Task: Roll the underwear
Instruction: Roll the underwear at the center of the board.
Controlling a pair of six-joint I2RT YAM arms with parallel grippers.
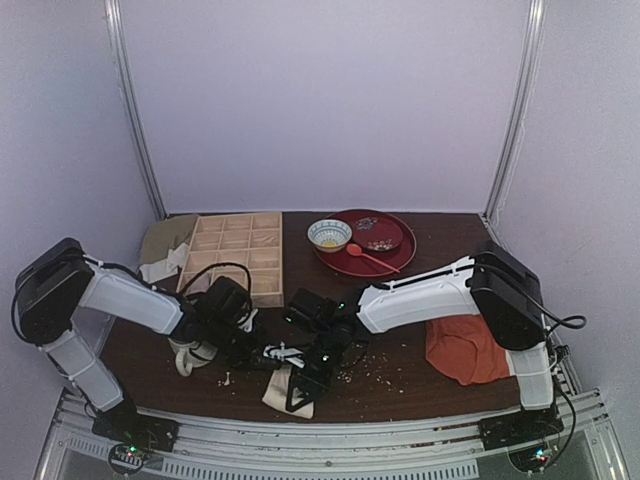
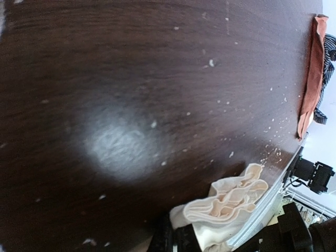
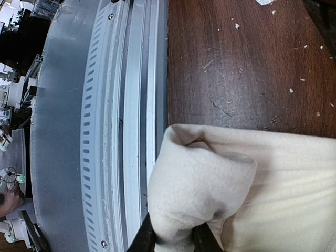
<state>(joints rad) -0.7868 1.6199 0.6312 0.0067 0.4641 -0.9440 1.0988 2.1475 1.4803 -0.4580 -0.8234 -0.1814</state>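
The cream underwear lies bunched at the table's near edge, between the two grippers. In the left wrist view it shows as gathered folds rising from the jaws. My left gripper is shut on one end of it; in the top view this gripper sits just left of the garment. My right gripper is shut on a folded-over corner of the underwear, which hangs partly over the metal edge rail. In the top view the right gripper is over the garment.
A wooden compartment box, a red tray with a bowl and a red spoon stand at the back. An orange-red garment lies right, a cream mug left. The grey edge rail runs beside the right gripper. Crumbs are scattered on the table.
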